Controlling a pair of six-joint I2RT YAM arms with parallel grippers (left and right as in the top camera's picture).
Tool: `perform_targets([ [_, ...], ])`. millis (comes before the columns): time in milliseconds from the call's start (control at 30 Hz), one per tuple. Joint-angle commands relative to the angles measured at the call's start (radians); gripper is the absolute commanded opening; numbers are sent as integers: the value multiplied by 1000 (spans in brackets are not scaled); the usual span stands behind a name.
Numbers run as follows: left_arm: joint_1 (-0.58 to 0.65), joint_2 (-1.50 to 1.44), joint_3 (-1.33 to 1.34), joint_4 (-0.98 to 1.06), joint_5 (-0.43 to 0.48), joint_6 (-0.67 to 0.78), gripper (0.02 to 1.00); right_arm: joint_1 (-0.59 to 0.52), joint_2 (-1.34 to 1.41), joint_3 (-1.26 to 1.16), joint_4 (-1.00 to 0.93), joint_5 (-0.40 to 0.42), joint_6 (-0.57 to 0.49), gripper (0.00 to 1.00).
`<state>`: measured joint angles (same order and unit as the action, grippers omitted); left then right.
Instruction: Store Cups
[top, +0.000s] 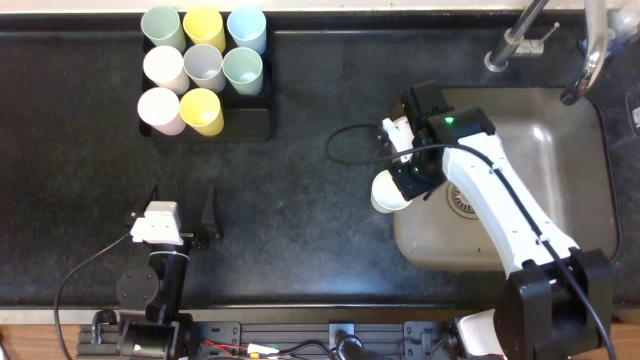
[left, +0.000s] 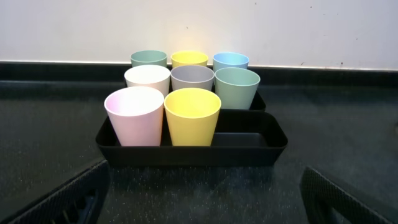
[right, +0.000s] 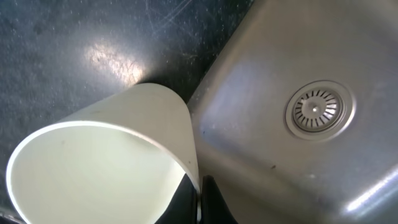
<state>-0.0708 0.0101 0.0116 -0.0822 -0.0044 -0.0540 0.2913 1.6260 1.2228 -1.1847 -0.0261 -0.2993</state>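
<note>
A black tray (top: 250, 120) at the counter's back left holds several pastel cups (top: 203, 66), standing upright in rows. In the left wrist view the same cups (left: 192, 115) fill the tray (left: 249, 140), with a pink and a yellow one nearest. My left gripper (top: 182, 205) (left: 205, 205) is open near the front left of the counter, facing the tray and well short of it. My right gripper (top: 405, 175) (right: 199, 202) is shut on the rim of a cream cup (top: 388, 192) (right: 106, 162), which is tilted on its side above the counter at the sink's left edge.
A steel sink (top: 560, 130) (right: 298, 180) with a drain (right: 318, 111) lies at the right, a faucet (top: 520, 35) behind it. A black cable (top: 345, 140) loops over the dark counter (top: 300, 220) between tray and sink.
</note>
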Motion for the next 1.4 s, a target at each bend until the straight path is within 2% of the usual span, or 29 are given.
perform_targets([
  [33, -3, -8, -4, -1, -9, -19, 998, 31, -9, 138, -48, -29, 64, 45],
  [200, -3, -8, -4, -1, -8, -19, 998, 109, -7, 498, -133, -26, 152, 42],
  [367, -3, -8, -4, -1, -8, -19, 998, 261, 68, 910, -113, -27, 237, 42],
  [533, -3, -8, -4, -1, -8, -19, 998, 387, 228, 1191, -128, -18, 259, 45],
  [733, -3, -8, -4, -1, -9, -19, 998, 396, 377, 1220, -87, 76, 278, 42],
  [933, -3, -8, -4, -1, -8, -19, 998, 395, 497, 1221, -37, 80, 277, 45],
  [1067, -3, -8, -4, -1, -9, -19, 998, 403, 554, 1221, -47, 66, 277, 42],
  [1300, -3, -8, -4, -1, -8, -19, 998, 402, 621, 1220, -93, -29, 270, 42],
  [1400, -3, -8, -4, -1, -8, -19, 998, 401, 650, 1220, -116, -41, 270, 42],
])
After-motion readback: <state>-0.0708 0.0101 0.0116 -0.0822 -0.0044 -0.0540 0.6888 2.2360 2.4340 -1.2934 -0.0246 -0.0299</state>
